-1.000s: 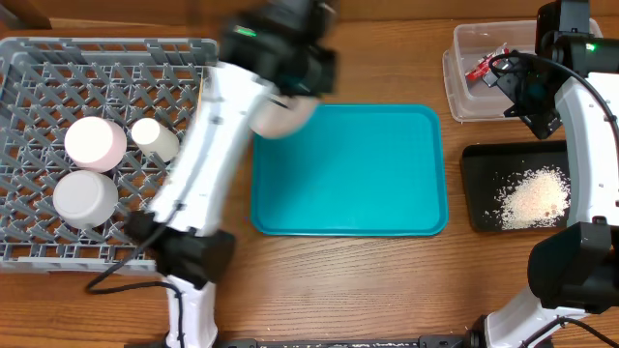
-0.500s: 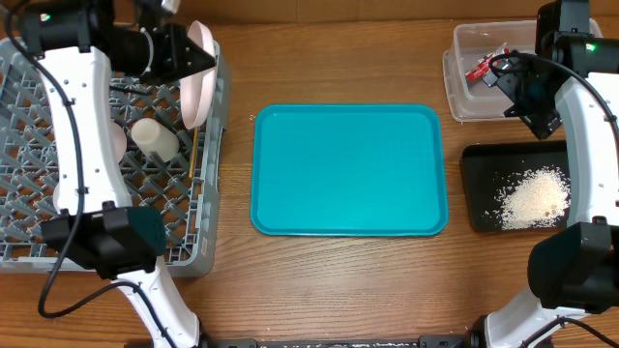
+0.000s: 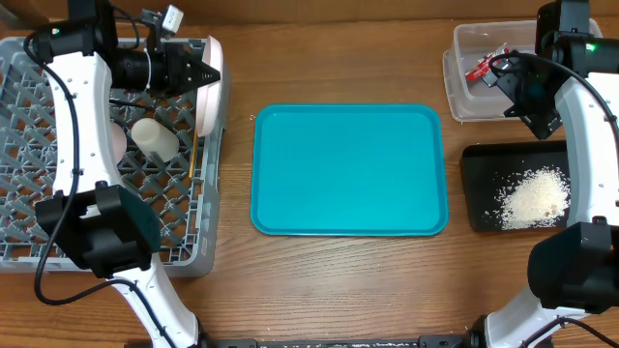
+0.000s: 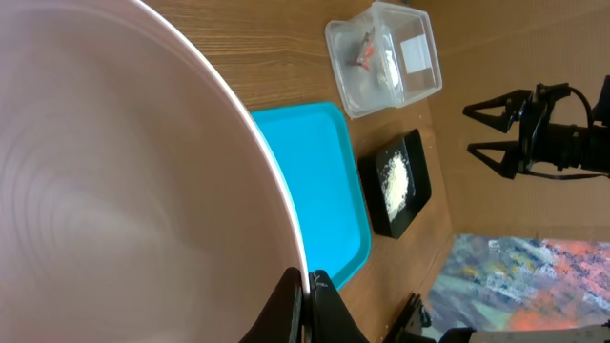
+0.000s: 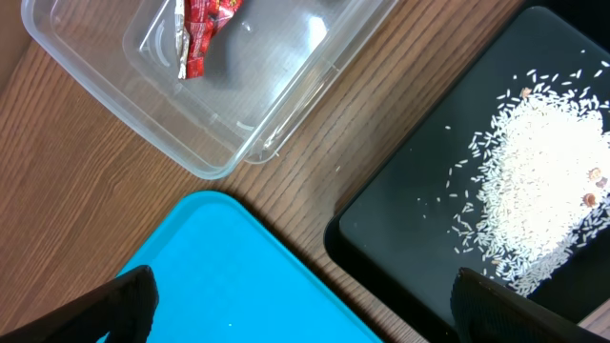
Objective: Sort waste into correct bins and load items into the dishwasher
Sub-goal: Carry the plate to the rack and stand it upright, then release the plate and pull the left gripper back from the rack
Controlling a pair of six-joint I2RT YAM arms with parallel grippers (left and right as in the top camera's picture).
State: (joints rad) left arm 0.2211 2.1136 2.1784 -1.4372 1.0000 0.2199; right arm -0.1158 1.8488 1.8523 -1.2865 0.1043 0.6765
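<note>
1. Dish rack [image 3: 39, 217]: grey lattice, far L. Small white cup [image 3: 155, 138] inside, nr R wall.
2. L gripper [image 3: 205, 75]: fingers pinched on rim of large white plate [image 3: 211, 108]; plate on edge, approx. upright, at rack's R wall.
3. Teal tray [image 3: 348, 169]: ctr.
4. Clear tub [image 3: 464, 106]: top R, red wrapper [image 3: 482, 68] inside.
5. R gripper [image 5: 300, 291]: jaws spread wide, holding nothing, above table betw. tub & black tray [image 3: 484, 169].
6. Rice scraps [image 3: 530, 198]: in black tray.

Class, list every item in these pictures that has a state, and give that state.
large white plate: on edge, at dish rack's right wall
left hand: shut on large white plate
right hand: open, empty
clear tub: holds red wrapper
black tray: holds rice
teal tray: bare
small white cup: in dish rack
</note>
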